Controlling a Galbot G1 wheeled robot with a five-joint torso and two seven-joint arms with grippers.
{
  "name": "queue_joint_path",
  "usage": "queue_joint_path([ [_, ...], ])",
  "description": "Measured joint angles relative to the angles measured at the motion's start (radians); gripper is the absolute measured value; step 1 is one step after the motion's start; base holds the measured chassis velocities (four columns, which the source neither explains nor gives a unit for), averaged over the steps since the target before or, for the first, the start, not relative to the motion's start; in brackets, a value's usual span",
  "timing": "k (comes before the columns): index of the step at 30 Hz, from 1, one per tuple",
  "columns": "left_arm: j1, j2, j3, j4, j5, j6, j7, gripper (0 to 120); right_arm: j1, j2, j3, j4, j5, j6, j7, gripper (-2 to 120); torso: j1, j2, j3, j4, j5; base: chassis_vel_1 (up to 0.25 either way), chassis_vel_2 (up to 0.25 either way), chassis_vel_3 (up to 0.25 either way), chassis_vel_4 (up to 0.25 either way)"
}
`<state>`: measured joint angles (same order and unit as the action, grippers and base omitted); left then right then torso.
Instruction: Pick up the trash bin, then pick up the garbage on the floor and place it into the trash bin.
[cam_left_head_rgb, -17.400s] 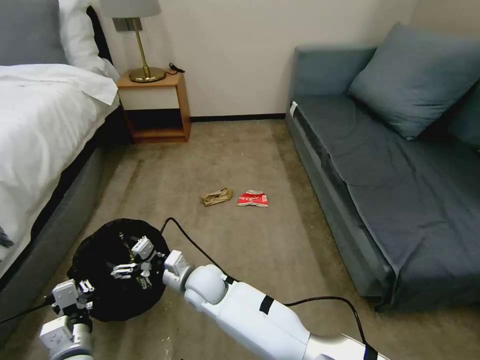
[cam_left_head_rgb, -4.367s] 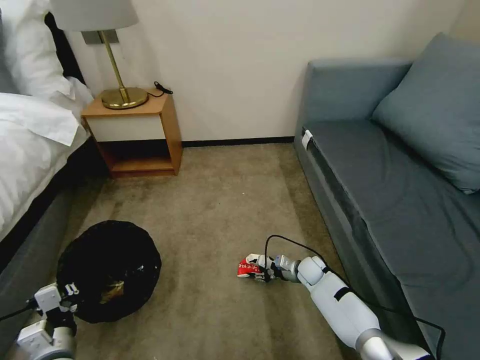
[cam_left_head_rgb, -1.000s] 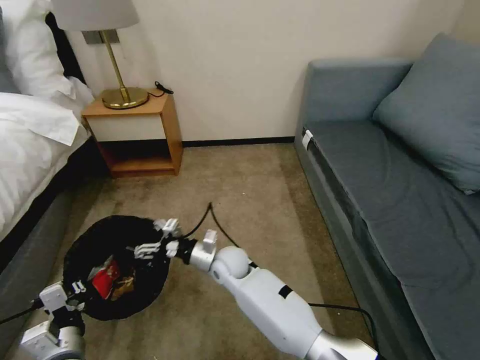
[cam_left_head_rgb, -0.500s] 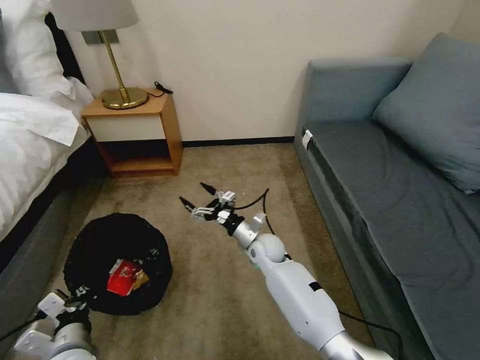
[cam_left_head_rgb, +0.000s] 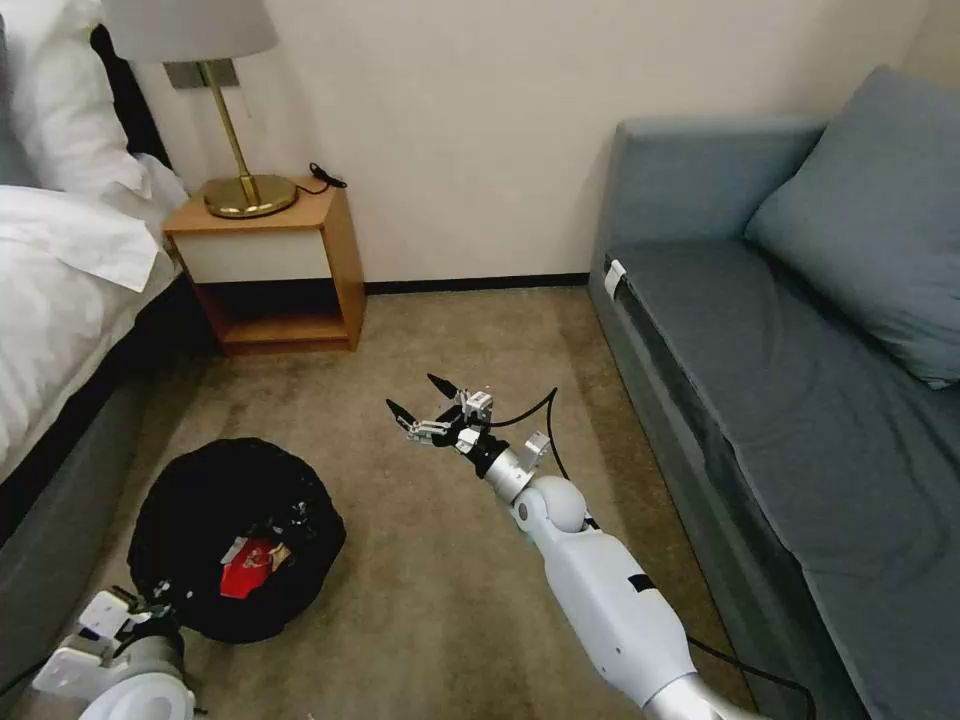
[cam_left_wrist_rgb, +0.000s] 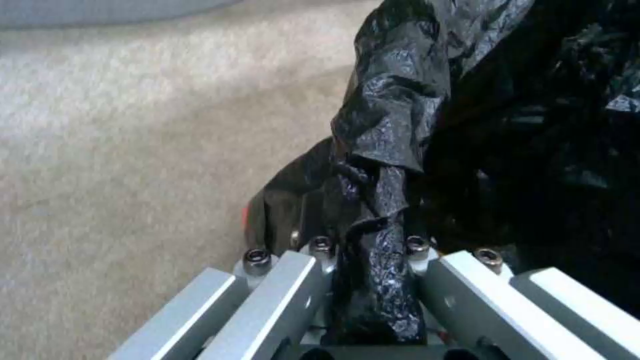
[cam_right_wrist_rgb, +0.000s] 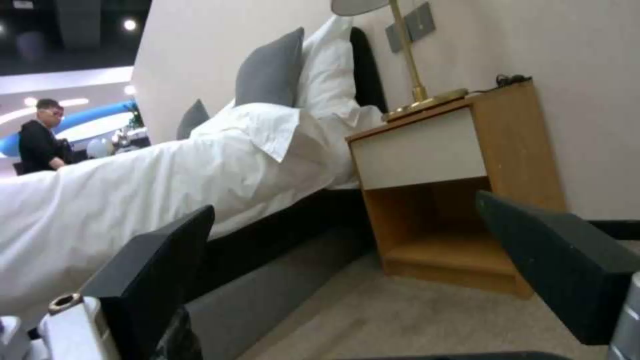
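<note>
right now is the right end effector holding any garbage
No, the right end effector hangs open and empty above the carpet, while the red-white packet lies inside the round black-bagged trash bin.

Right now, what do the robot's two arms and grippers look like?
The right arm is glossy white with black bands, a ball-shaped wrist joint and a looping black cable. The right gripper has slim black fingers on silver hardware. The left gripper has pale grey bars with screws.
</note>
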<state>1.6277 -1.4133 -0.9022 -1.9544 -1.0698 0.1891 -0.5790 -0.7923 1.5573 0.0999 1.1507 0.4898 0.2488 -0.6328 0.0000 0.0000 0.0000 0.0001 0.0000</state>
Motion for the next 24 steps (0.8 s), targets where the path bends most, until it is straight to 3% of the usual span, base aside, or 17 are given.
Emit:
queue_joint_path([
  [3, -0.016, -0.005, 0.0, 0.006, -0.009, 0.014, -0.03, 5, 0.01, 0.003, -0.01, -0.009, -0.004, -0.002, 0.0, 100, 0.0, 0.0, 0.0, -0.0002, 0.0, 0.0, 0.0, 0.0, 0.0],
  [11, -0.022, -0.017, 0.003, 0.0, 0.044, 0.02, -0.064, 32, 0.015, 0.016, -0.021, -0.024, -0.029, 0.011, -0.002, 100, 0.0, 0.0, 0.0, 0.0001, 0.0, 0.0, 0.0, 0.0, 0.0],
  [13, -0.024, -0.017, 0.003, -0.002, 0.05, 0.02, -0.064, 34, 0.014, 0.016, -0.022, -0.024, -0.029, 0.013, -0.002, 100, 0.0, 0.0, 0.0, 0.0001, 0.0, 0.0, 0.0, 0.0, 0.0],
  [16, -0.04, -0.003, 0.003, -0.009, 0.13, 0.016, -0.065, 53, 0.0, 0.004, -0.025, -0.034, -0.029, 0.025, 0.003, 100, 0.0, 0.0, 0.0, -0.0002, -0.0001, 0.0, 0.0, 0.0, 0.0],
  [24, -0.039, 0.037, -0.009, -0.012, 0.235, -0.012, -0.056, 78, -0.005, 0.007, -0.007, -0.02, -0.06, 0.025, 0.024, 100, 0.0, 0.0, 0.0, -0.0001, -0.0001, 0.0, 0.0, 0.0, 0.0],
])
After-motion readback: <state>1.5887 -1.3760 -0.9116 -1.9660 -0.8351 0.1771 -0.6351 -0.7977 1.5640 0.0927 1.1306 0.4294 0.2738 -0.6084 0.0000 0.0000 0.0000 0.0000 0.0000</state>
